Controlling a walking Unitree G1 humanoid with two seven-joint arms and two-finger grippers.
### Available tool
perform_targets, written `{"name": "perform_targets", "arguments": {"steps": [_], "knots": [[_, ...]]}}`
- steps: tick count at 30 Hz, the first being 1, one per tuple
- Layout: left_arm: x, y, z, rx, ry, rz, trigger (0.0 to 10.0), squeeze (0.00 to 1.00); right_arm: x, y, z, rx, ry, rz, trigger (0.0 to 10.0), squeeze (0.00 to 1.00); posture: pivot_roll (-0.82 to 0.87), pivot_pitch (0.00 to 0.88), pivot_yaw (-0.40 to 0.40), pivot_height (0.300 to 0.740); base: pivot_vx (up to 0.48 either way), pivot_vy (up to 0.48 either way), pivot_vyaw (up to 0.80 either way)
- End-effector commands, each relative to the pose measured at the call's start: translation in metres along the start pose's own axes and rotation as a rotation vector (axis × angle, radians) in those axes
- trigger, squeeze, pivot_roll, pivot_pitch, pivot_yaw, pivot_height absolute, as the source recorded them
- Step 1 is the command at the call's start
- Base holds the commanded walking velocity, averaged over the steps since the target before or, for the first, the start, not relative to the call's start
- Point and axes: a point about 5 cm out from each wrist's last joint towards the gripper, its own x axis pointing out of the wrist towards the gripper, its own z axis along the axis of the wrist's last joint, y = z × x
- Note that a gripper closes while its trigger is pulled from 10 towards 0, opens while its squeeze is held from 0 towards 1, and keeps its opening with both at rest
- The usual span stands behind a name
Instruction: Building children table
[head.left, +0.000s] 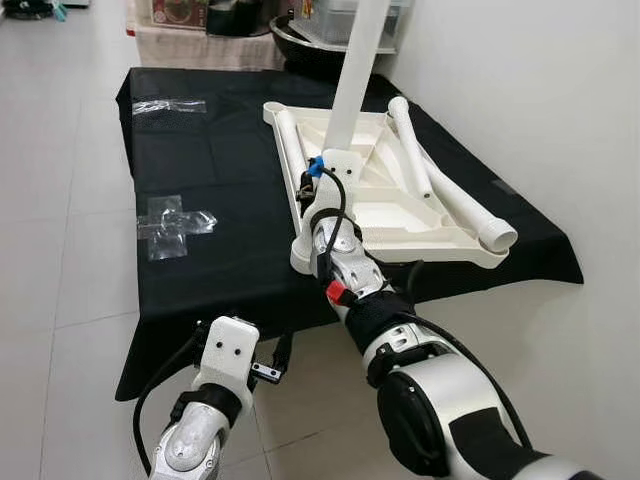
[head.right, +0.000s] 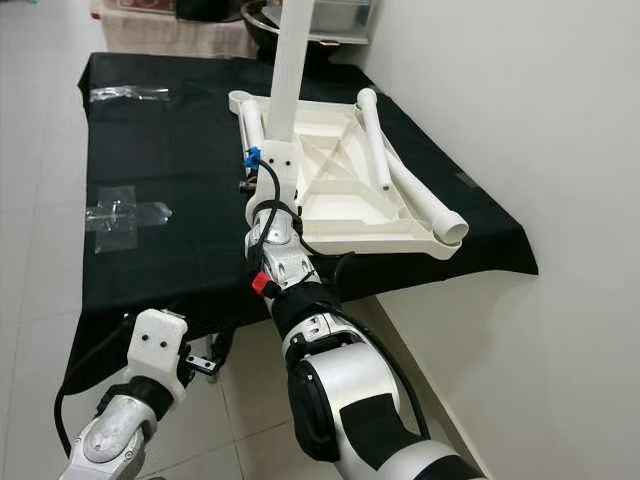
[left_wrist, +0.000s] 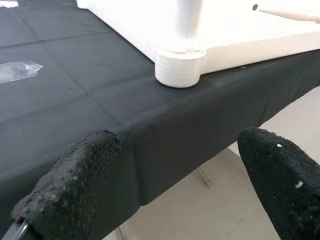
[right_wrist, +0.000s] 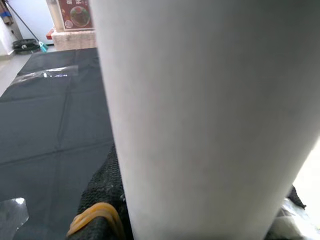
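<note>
— On the black cloth (head.left: 200, 150), what lies there?

— A white table top (head.left: 395, 205), upside down, at the cloth's right side near the wall (head.left: 520, 90). Its near corner socket (left_wrist: 179, 67) sits just inside the cloth's front edge.

— And the right gripper (head.left: 312, 185)?

— Over the table top's near left part, clamped around a white table leg (head.left: 358, 70). That leg stands up from the gripper, tilted slightly, its top out of frame. In the right wrist view the leg (right_wrist: 200, 115) sits right against the black finger (right_wrist: 102, 195).

— The left gripper (left_wrist: 175, 185)?

— Low, in front of the cloth's front edge, touching nothing. Its two fingers stand wide apart, pointed at the corner socket, which lies well beyond them.

— How many legs in all?

— Four that I can count: the held one, one leg (head.left: 292, 140) lying along the table top's left side, and two legs (head.left: 440, 180) lying side by side along its right side, the longer reaching the near right corner.

— Anything else?

— Two patches of clear tape on the cloth's left half.
</note>
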Motion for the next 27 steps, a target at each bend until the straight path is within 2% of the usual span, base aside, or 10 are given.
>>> {"name": "perform_targets", "arguments": {"steps": [1,6,7,10,11,13,17,22,24,27], "knots": [[0.0,-0.004,-0.002,-0.003,0.006,-0.011,10.0,0.0,-0.002,0.001,0.0,0.015,-0.043,0.007,10.0,1.0,0.12,0.084,-0.184,0.74,0.0,0.0,0.0],[0.001,-0.003,-0.001,-0.002,0.006,-0.01,10.0,0.0,0.0,-0.005,0.011,0.012,-0.121,0.042,10.0,0.91,0.12,0.085,-0.183,0.74,0.0,0.0,0.0],[0.001,-0.003,-0.001,-0.001,0.006,-0.01,10.0,0.0,0.001,-0.003,0.013,0.042,-0.117,0.162,10.0,0.0,0.13,0.087,-0.181,0.74,0.0,0.0,0.0],[0.001,-0.002,-0.001,0.001,0.007,-0.01,10.0,0.0,0.002,0.0,0.016,0.082,-0.114,0.308,10.0,0.0,0.13,0.087,-0.181,0.74,0.0,0.0,0.0],[0.001,-0.002,-0.001,0.001,0.006,-0.009,10.0,0.0,0.0,0.002,0.015,0.101,-0.092,0.458,10.0,0.0,0.13,0.091,-0.18,0.74,0.0,0.0,0.0],[0.001,-0.002,-0.001,0.001,0.006,-0.009,10.0,0.0,0.0,0.002,0.015,0.101,-0.092,0.458,10.0,0.0,0.13,0.091,-0.18,0.74,0.0,0.0,0.0],[0.0,-0.001,0.0,0.003,-0.001,-0.008,10.0,0.0,-0.013,-0.002,0.011,0.181,0.047,1.038,10.0,0.0,0.12,0.095,-0.182,0.74,0.0,0.0,0.0],[0.0,-0.001,0.001,0.005,-0.002,-0.008,10.0,0.0,-0.019,-0.002,0.015,0.142,0.041,1.199,10.0,0.0,0.13,0.104,-0.18,0.74,0.0,0.0,0.0],[-0.001,0.0,0.001,0.005,-0.003,-0.008,10.0,0.0,-0.028,0.008,0.017,0.066,0.052,1.391,10.0,0.0,0.13,0.104,-0.179,0.74,0.0,0.0,0.0],[-0.001,0.0,0.001,0.004,-0.003,-0.008,10.0,0.0,-0.031,0.02,0.013,-0.01,0.063,1.407,10.0,0.0,0.13,0.106,-0.182,0.74,0.0,0.0,0.0]]}}
